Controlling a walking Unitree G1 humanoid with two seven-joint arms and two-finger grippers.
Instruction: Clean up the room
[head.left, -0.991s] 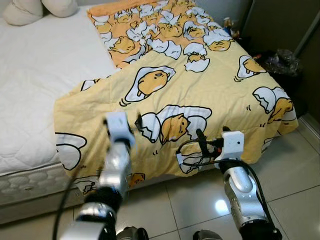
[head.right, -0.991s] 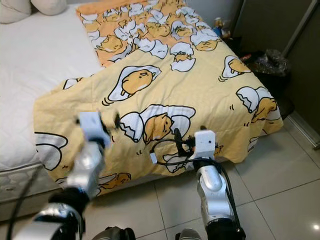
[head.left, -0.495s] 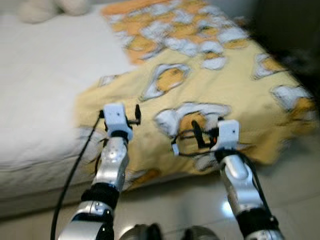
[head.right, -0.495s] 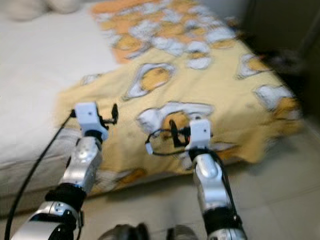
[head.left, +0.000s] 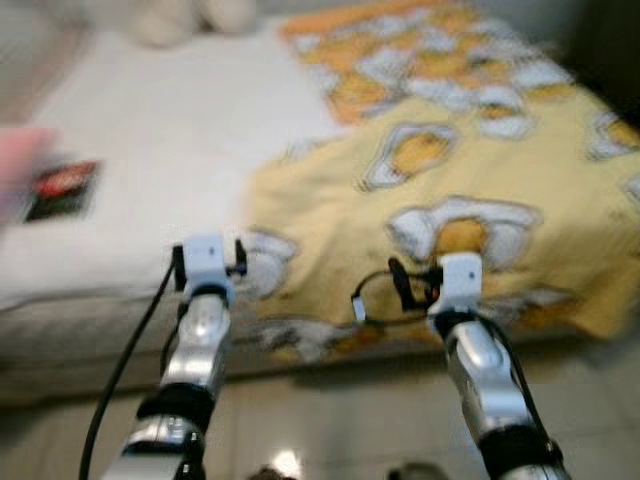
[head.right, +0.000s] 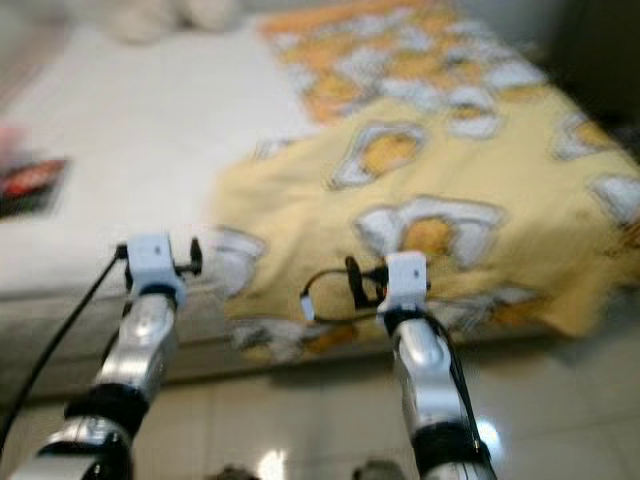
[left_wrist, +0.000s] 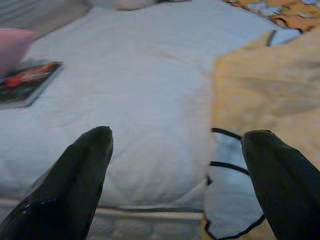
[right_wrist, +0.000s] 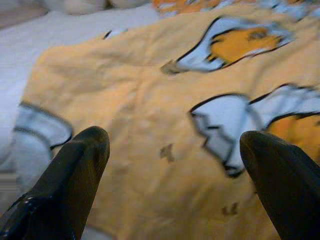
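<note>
Both claws hang spread and empty at the bed's near edge, the left gripper facing bare mattress, the right gripper nearer the rumpled yellow blanket lying just beyond, stretching far-right.

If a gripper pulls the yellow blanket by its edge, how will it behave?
The yellow blanket probably is floppy: it drapes over the mattress edge and wrinkles. It would likely bunch and slide rather than lift flat. Being spread wide, most of it may drag behind.
</note>
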